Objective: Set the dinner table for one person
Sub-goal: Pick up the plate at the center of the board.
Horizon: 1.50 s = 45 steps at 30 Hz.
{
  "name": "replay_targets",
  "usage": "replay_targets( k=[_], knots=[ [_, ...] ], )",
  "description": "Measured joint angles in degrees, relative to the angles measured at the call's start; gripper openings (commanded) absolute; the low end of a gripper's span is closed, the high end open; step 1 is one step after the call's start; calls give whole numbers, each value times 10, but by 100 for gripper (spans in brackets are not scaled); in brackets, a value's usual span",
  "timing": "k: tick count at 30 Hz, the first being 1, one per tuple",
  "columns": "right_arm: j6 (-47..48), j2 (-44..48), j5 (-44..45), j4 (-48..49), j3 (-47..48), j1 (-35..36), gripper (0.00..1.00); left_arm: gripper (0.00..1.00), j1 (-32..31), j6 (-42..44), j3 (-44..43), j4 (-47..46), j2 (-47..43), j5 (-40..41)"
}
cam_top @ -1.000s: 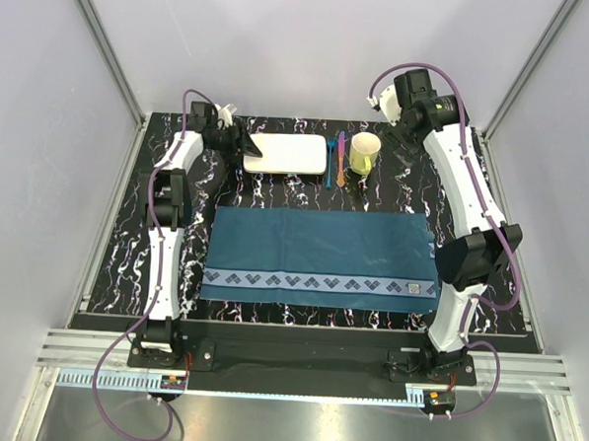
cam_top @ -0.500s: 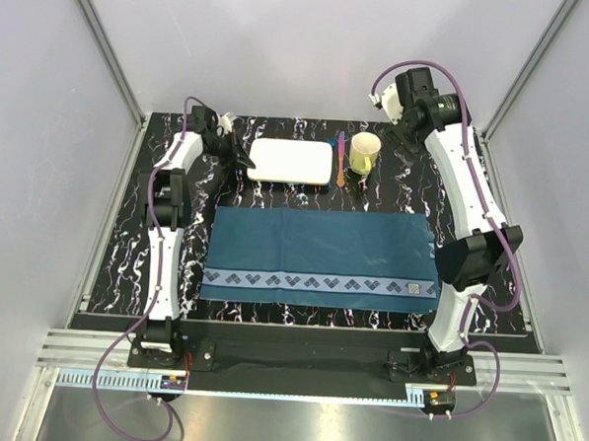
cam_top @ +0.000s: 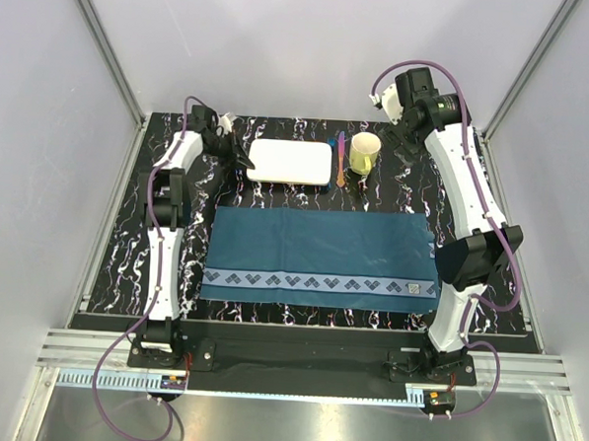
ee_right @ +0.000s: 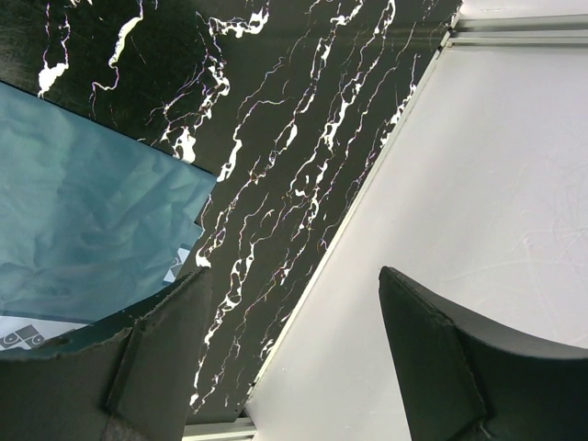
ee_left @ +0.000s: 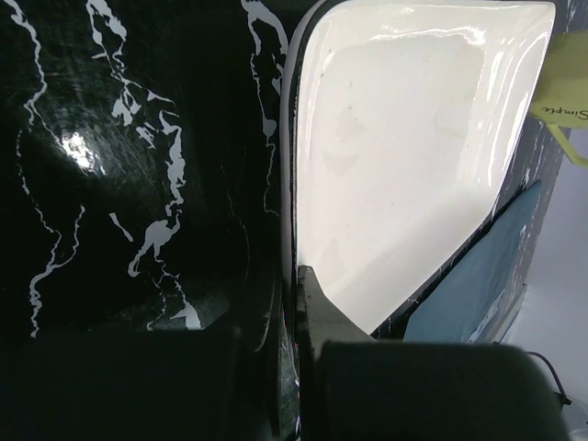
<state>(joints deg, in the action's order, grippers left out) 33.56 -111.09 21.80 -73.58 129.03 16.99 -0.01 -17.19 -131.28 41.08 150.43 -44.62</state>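
Note:
A white rectangular plate (cam_top: 293,161) lies on the black marbled dinner table (cam_top: 125,241) at the back, just beyond the teal placemat (cam_top: 322,257). My left gripper (cam_top: 244,159) is shut on the plate's left rim; in the left wrist view the two fingers pinch that rim (ee_left: 296,276), one finger lying on the plate (ee_left: 404,138). A yellow mug (cam_top: 364,151) stands right of the plate, with coloured cutlery (cam_top: 341,159) between them. My right gripper (cam_top: 398,129) hangs open and empty above the table's back right; through its jaws (ee_right: 292,276) I see the table edge and the wall.
White enclosure walls stand close behind and beside the table (ee_right: 303,138). The placemat (ee_right: 83,211) spans most of the near half, its patterned border toward the arms. The mug's edge (ee_left: 562,92) shows beyond the plate's far end in the left wrist view.
The left gripper has shut on the plate's rim, and the plate has slid slightly right and toward the placemat, up against the cutlery. The right arm has barely moved.

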Motion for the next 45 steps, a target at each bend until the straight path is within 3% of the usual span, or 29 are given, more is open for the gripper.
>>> replay_targets(
  k=[16, 23, 33, 45],
  knots=[
    [11, 0, -25, 5, -30, 0, 79, 0, 12, 17, 95, 43, -135, 72],
    [11, 0, -49, 7, -35, 0, 78, 0, 16, 19, 217, 24, -211, 67],
    [13, 11, -63, 9, -55, 0, 78, 0, 14, -74, 380, -107, -229, -14],
    [13, 29, -65, 10, -91, 0, 77, 0, 4, -120, 480, -239, -361, -33]
  ],
)
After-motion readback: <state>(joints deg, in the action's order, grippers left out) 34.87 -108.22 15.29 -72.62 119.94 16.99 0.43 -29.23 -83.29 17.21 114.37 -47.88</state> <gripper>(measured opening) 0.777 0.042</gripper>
